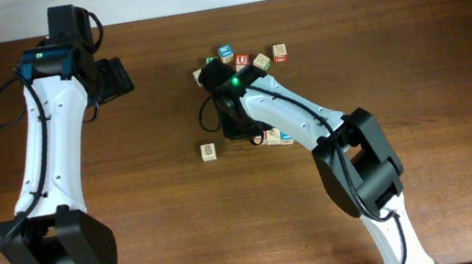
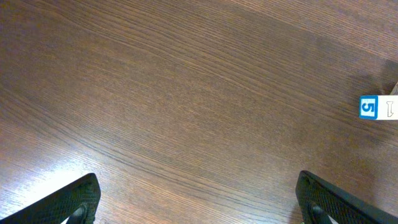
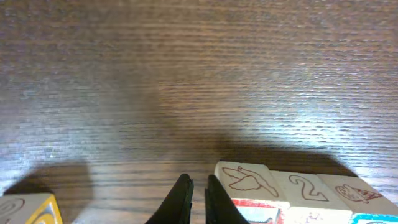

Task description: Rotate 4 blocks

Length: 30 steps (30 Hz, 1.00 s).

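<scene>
Counter (image 1: 427, 40): dark brown wood with a fine straight grain and a dull sheen under the light.

Right gripper (image 3: 198, 186): black tapered fingers drawn almost together, with only a thin slit between them and nothing in it. The tips are down near the counter.

Just right of it is a row (image 3: 305, 186) of pale wooden cubes set side against side.
- Three tops show from the wrist: the bird cube (image 3: 245, 177) with a line-drawn bird, a "2", and a third drawing I can't read.
- The bird cube sits just beside the right finger; I can't tell if they touch.
- Red-trimmed and blue front faces peek in at the bottom of that view.
- From above, the right arm (image 1: 309, 122) covers most of the row.

Task blocks: four small, square-cornered wooden cubes.
- blue block (image 1: 226, 52): bright blue face with a white panel, and a "5" on one side.
- pale block (image 1: 261, 61): bare wood with a faint mark.
- red-edged block (image 1: 280, 52): pale with red trim.
- lone block (image 1: 208, 152): pale with faint markings. It lies near the right gripper on its left, apart from everything else.

The first three lie in a loose cluster behind the right gripper, past its wrist, each turned at its own angle. The cluster holds six cubes. The other three are the red "U" cube (image 1: 243, 60), between the blue and pale blocks, and a green cube (image 1: 207, 64) and a pale cube, both half hidden by the wrist.

Left gripper (image 2: 198, 186): spread wide and empty. Its cross-hatched black pads (image 2: 78, 199) sit at the lower corners of its view, with bare counter between them. The blue block lies well off to its right.
</scene>
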Motion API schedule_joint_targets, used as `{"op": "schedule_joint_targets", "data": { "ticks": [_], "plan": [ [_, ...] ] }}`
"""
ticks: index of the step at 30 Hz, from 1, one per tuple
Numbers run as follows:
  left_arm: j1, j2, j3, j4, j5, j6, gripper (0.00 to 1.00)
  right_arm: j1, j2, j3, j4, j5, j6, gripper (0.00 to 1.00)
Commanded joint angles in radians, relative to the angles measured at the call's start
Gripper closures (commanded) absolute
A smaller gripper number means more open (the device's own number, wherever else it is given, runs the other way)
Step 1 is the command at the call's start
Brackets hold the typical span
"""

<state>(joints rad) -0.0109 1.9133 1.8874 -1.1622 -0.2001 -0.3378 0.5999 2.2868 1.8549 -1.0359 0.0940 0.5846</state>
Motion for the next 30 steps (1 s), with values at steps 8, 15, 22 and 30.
{"op": "schedule_joint_targets", "data": {
  "ticks": [8,15,22,30],
  "plan": [
    [0.080,0.005,0.013,0.008,-0.068,-0.009,0.01,0.079,0.011,0.214,0.067,-0.232,-0.099,0.75],
    [0.095,0.005,0.013,0.000,-0.055,-0.009,0.01,0.179,0.037,0.212,0.116,-0.168,-0.089,0.76],
    [0.095,0.005,0.013,-0.014,-0.054,-0.009,0.01,0.194,0.101,0.211,0.079,-0.168,-0.075,0.77],
    [0.094,0.005,0.013,-0.021,-0.054,-0.009,0.01,0.192,0.143,0.209,0.015,-0.133,-0.076,0.77]
  ]
}}
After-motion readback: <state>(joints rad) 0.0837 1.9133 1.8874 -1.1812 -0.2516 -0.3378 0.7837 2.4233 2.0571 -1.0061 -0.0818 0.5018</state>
